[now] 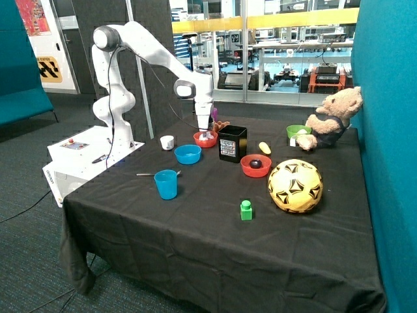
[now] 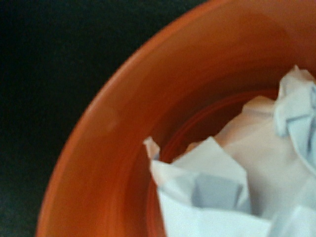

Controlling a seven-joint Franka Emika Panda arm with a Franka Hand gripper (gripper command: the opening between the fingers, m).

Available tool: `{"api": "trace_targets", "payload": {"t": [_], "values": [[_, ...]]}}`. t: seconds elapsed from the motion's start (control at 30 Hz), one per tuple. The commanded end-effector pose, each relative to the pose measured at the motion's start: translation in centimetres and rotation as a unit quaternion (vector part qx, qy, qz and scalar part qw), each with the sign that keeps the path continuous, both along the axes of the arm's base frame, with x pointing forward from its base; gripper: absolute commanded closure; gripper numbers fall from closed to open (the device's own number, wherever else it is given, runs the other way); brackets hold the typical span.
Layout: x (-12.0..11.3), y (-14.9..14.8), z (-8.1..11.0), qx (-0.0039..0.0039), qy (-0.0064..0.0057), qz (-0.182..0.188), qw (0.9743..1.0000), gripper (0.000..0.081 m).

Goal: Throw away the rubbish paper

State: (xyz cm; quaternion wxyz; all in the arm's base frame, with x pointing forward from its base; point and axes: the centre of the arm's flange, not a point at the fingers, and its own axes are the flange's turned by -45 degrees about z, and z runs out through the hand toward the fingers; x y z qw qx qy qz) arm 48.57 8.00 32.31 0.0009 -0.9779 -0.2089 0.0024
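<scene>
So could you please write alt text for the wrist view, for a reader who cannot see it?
Close view into a round red plastic bowl that holds crumpled white rubbish paper, filling most of the bowl's floor. Black tablecloth shows beyond the rim; the gripper itself is not visible here.

The black box (image 1: 232,143) bears a white label, its print not legible; nothing else reads.

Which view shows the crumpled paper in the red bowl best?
The wrist view: the crumpled white paper fills the lower right of the frame, folds visible, lying inside the red bowl. The outside view shows only a small white patch in that bowl, under the claw.
</scene>
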Motion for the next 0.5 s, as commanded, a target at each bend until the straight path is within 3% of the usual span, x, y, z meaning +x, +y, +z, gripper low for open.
{"api": "trace_targets", "payload": {"t": [0.0,0.17,0.47], "values": [[-0.59,-0.26,0.04,-0.00041,-0.0025,-0.001,1.0000,0.0426],[-0.79,-0.26,-0.03,-0.00040,-0.0025,0.001,1.0000,0.0479],[-0.85,-0.24,-0.06,-0.00039,-0.0025,0.006,1.0000,0.0448]]}}
